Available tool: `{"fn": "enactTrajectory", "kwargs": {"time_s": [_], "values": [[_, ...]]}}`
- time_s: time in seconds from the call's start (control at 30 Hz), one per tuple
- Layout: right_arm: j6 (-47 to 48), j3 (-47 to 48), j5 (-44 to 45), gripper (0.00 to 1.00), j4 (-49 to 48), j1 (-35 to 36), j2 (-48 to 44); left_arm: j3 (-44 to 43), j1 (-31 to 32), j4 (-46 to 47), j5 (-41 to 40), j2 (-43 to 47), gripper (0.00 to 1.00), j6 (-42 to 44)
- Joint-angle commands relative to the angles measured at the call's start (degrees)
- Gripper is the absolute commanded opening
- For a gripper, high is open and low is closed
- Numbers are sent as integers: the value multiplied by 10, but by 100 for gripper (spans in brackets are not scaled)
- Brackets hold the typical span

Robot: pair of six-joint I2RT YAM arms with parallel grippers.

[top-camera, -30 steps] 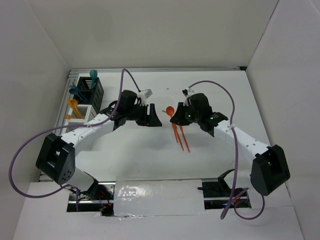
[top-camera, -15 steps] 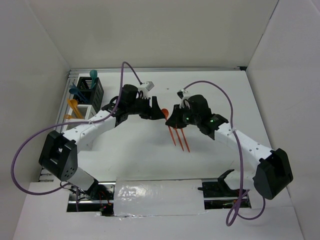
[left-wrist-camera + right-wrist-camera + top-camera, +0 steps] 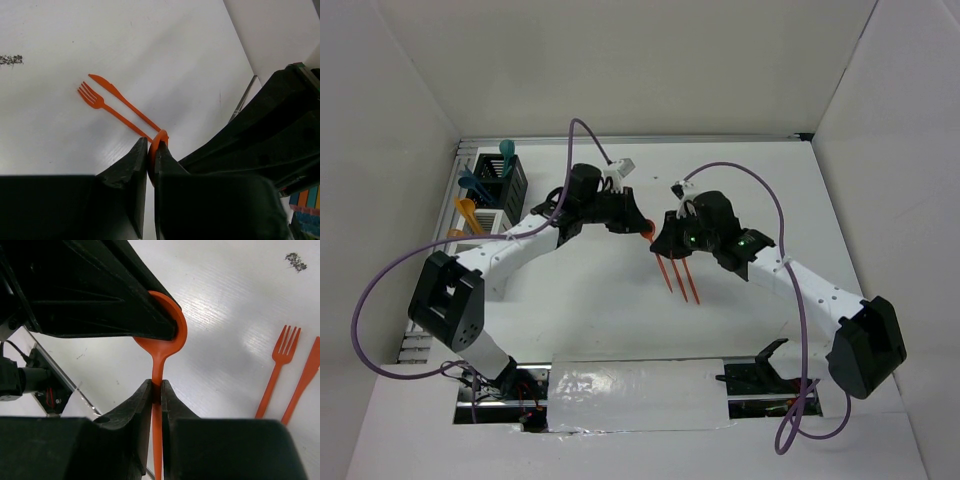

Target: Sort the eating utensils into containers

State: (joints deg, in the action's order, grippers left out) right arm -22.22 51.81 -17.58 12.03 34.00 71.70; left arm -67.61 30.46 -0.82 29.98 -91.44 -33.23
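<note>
Handover of an orange spoon is the step we judge to be in hand. We hold it near the middle of the table, seemingly lifted off the surface, between our two arms. The right jaws are clamped on its slim handle just below the bowl, as the right wrist view shows. The left jaws are pressed together on the rim of the bowl, which shows as an orange arc pinched between them in the left wrist view, so both hold the one spoon at once. An orange fork and an orange knife lie side by side on the table close by, not yet sorted. The containers stand at the far left edge: a black bin with teal utensils standing in it and, nearer to us, a white bin with orange pieces. The next move, as we read it, calls for the right jaws to let go cleanly, with the left pinch firm and no twist on the thin plastic. The left arm must then swing the spoon to the white bin, likely the one for orange, and release it inside.
</note>
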Motion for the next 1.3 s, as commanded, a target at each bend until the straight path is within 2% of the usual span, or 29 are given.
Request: {"fn": "enactTrajectory", "kwargs": {"time_s": [0.0,0.07,0.1,0.17,0.2,0.27,0.3,0.4,0.43,0.47,0.57,0.73,0.77,0.8,1.07,1.27], "values": [[12,30,21,17,4,9,-7,-23,-3,27,7,-5,12,2],[4,37,40,30,17,6,-6,-23,-3,18,-1,1,5,8],[-4,49,46,46,24,5,-6,-29,-8,15,-11,1,5,8],[-15,68,59,66,60,-1,-8,-30,-21,-9,-27,13,4,19],[-25,106,59,82,80,-8,-9,-37,-35,-9,-26,20,5,30],[-41,155,74,97,144,-10,0,-56,-68,-54,-39,37,5,40],[-51,202,96,100,165,-18,5,-60,-79,-72,-58,64,5,49],[-49,269,142,100,234,-41,16,-60,-167,-130,-111,132,7,109],[-54,278,155,100,248,-48,26,-62,-161,-145,-122,150,7,131],[-55,278,166,100,257,-58,29,-69,-230,-173,-131,165,8,140],[-66,255,199,100,243,-80,27,-74,-320,-224,-186,212,8,169],[-87,205,193,100,177,-96,16,-38,-427,-205,-295,267,10,244],[-88,198,193,100,177,-97,19,-32,-431,-205,-298,273,10,264],[-92,198,207,100,177,-97,29,-23,-435,-188,-355,280,10,298],[-81,178,235,100,183,-97,55,-23,-450,-203,-393,311,10,374],[-81,156,235,100,151,-97,61,-21,-470,-219,-422,329,9,374]]}}
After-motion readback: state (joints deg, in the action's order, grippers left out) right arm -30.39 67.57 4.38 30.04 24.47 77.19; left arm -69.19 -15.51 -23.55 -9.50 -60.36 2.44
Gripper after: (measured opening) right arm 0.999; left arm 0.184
